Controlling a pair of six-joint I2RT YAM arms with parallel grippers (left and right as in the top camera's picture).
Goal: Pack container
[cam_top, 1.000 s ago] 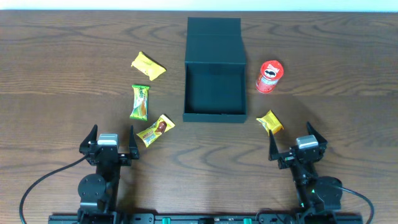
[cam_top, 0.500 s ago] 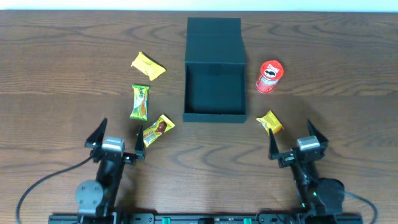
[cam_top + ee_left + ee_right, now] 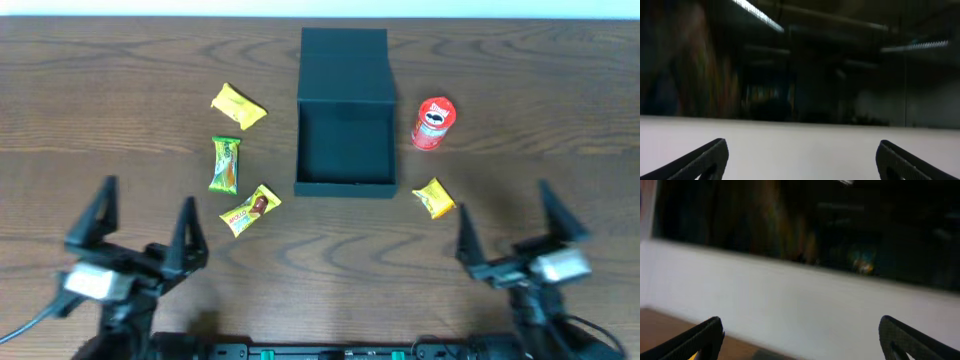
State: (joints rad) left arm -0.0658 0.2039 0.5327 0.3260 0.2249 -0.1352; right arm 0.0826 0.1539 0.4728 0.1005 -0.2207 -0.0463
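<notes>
Your left gripper (image 3: 148, 195) and right gripper (image 3: 504, 205) hang over the table's (image 3: 560, 120) near edge, both spread wide and empty; the container (image 3: 345, 184) sits open at centre, a can (image 3: 434, 122) beside it.

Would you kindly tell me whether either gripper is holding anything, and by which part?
Nothing is held: the left gripper and right gripper both have open, empty jaws.
</notes>
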